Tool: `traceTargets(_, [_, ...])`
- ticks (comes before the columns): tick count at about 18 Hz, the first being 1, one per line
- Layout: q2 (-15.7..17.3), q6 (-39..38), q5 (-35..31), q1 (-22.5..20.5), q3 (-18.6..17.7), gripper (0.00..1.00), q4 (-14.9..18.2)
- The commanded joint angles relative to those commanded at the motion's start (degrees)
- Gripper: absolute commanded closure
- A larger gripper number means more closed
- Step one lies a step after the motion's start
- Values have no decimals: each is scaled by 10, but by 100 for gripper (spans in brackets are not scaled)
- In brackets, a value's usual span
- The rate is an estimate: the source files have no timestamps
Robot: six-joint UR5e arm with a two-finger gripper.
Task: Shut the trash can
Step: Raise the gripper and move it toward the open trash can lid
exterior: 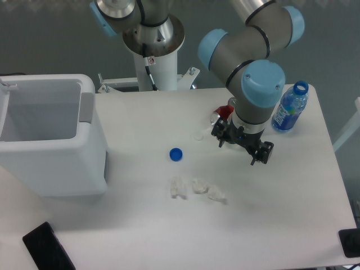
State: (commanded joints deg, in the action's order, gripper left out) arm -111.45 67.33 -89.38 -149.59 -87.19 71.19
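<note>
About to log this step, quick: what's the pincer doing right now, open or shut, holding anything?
Pincer: open, holding nothing, hovering over the table away from the trash can.

One trash can [53, 140], one blue-labelled bottle [290, 108], one loose blue cap [176, 154] and three crumpled clear plastic pieces [197, 189] are counted.

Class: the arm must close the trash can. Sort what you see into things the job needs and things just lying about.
Needed:
trash can, lid open
gripper

Lying about:
blue bottle cap
water bottle, capped
crumpled clear plastic
black object at the table's front edge
</note>
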Motion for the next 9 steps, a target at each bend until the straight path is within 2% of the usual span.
traceTargets(9, [6, -9, 4, 3, -14, 0, -3])
